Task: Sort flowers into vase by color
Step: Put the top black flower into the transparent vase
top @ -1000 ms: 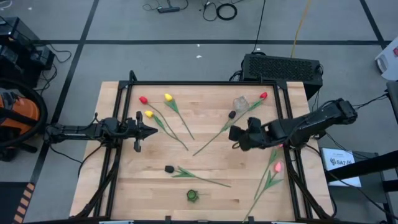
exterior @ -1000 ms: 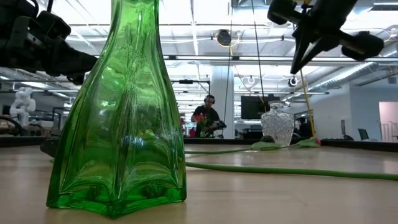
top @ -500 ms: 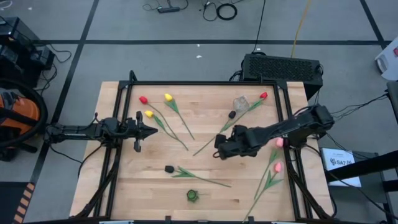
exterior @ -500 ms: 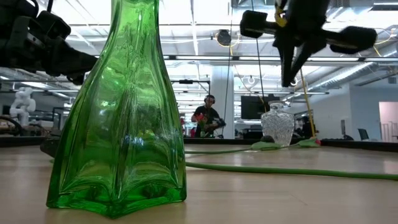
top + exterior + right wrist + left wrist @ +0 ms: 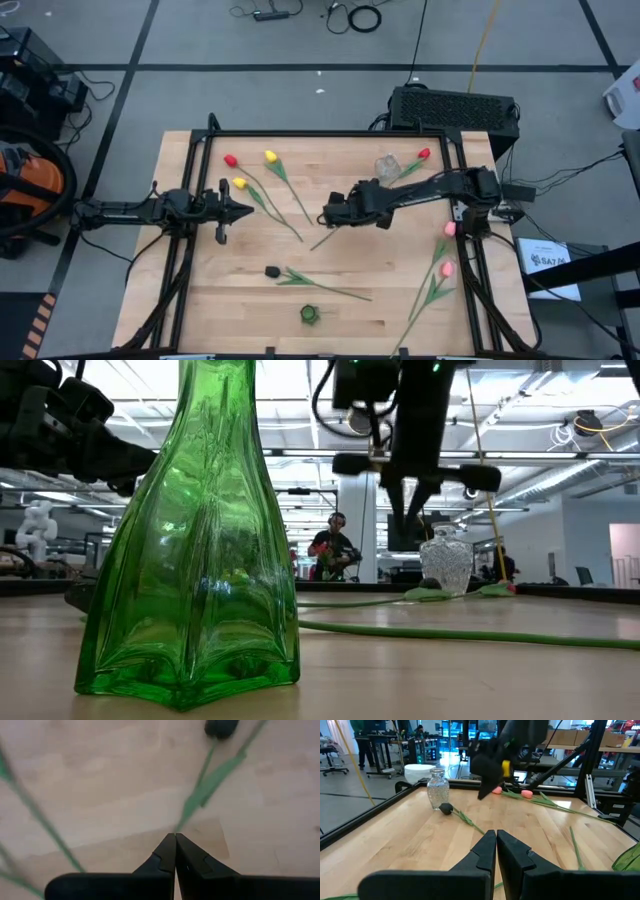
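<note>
Flowers are seen scattered across the wooden table, none yet placed in the green vase at its near edge or the clear vase at the far side.

The right gripper, fingers pressed together and holding nothing, is poised mid-table above the stem of a black tulip; the fingers would need to be opened and lowered astride the thin stem before closing. The left gripper, likewise closed and empty, is parked at the left, just beside a yellow tulip. Beyond the table, a workshop with desks and a distant person is visible.
</note>
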`<action>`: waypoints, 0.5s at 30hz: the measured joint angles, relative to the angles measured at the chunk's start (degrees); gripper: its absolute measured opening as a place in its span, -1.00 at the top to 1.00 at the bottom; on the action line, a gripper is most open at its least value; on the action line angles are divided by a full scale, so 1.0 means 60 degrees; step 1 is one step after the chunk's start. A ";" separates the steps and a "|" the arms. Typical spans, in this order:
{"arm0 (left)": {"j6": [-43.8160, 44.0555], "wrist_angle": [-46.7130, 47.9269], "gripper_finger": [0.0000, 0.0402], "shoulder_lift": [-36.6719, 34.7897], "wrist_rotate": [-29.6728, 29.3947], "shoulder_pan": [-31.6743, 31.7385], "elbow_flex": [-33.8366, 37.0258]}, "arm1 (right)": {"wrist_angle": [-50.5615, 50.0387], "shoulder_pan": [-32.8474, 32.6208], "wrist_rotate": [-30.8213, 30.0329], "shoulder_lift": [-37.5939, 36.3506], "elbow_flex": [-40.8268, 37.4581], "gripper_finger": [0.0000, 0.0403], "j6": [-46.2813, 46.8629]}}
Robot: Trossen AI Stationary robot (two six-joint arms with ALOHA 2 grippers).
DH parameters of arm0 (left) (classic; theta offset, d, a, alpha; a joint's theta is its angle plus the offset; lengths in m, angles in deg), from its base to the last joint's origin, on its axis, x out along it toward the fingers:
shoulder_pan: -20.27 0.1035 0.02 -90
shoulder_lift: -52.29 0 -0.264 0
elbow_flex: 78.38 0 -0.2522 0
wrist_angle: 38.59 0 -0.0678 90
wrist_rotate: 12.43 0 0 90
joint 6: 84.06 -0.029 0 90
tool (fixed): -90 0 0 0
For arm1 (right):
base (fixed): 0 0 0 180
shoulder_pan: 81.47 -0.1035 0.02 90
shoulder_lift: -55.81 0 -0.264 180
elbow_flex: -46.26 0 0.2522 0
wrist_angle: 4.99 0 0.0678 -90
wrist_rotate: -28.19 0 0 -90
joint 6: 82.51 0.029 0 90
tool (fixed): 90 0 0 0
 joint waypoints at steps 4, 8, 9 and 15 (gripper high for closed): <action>-0.0001 -0.0002 0.89 -0.0002 0.0000 0.0001 0.0002 | -0.0010 0.0362 0.1035 0.0505 0.0004 0.97 0.0193; 0.0000 -0.0002 0.89 -0.0001 0.0000 -0.0002 0.0000 | 0.0305 0.0555 0.1446 0.0898 0.0000 0.86 -0.0103; 0.0002 -0.0002 0.89 -0.0002 0.0000 -0.0002 0.0002 | 0.0434 0.0580 0.1454 0.0979 0.0001 0.82 -0.0166; 0.0001 -0.0002 0.89 -0.0002 0.0000 0.0001 -0.0002 | 0.1002 0.0738 0.1455 0.1380 0.0004 0.59 -0.0072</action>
